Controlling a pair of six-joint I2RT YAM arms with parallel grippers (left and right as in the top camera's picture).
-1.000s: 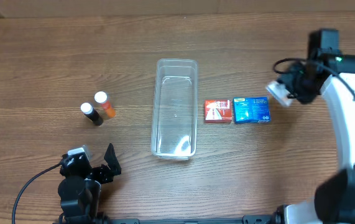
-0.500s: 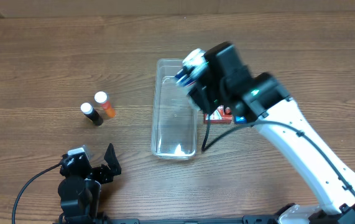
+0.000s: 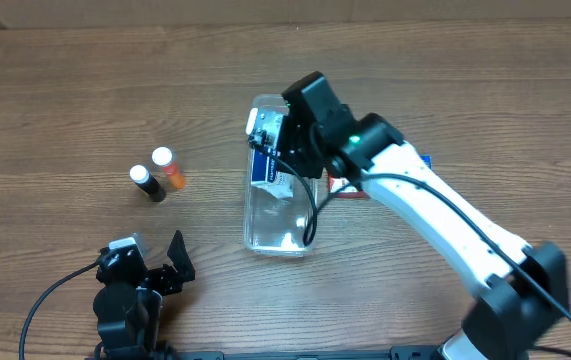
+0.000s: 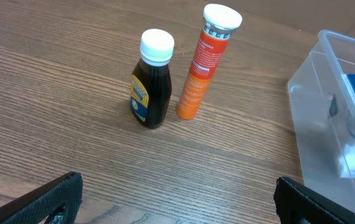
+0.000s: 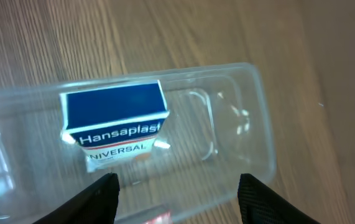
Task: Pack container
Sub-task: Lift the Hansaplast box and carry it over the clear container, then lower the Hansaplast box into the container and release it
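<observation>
The clear container [image 3: 281, 228] lies lengthwise at the table's middle. A blue and white Hansaplast box [image 3: 269, 170] lies inside it, also seen in the right wrist view [image 5: 115, 121]. My right gripper [image 3: 265, 148] hovers over the container's far half, open and empty [image 5: 177, 199], with the container's rim [image 5: 261, 118] below it. My left gripper [image 3: 153, 272] is open and empty near the front left [image 4: 177, 208]. The left wrist view shows the container's corner [image 4: 317, 118] at the right.
A dark bottle with a white cap [image 3: 146, 184] [image 4: 151, 87] and an orange tube [image 3: 169, 168] [image 4: 205, 62] stand left of the container. A red box [image 3: 343, 186] and the corner of a blue box [image 3: 424, 158] show right of it, mostly under my right arm.
My right arm swung from the far right to over the container, carrying the Hansaplast box. The box now lies in the container and the jaws are open. The left arm has not moved.
</observation>
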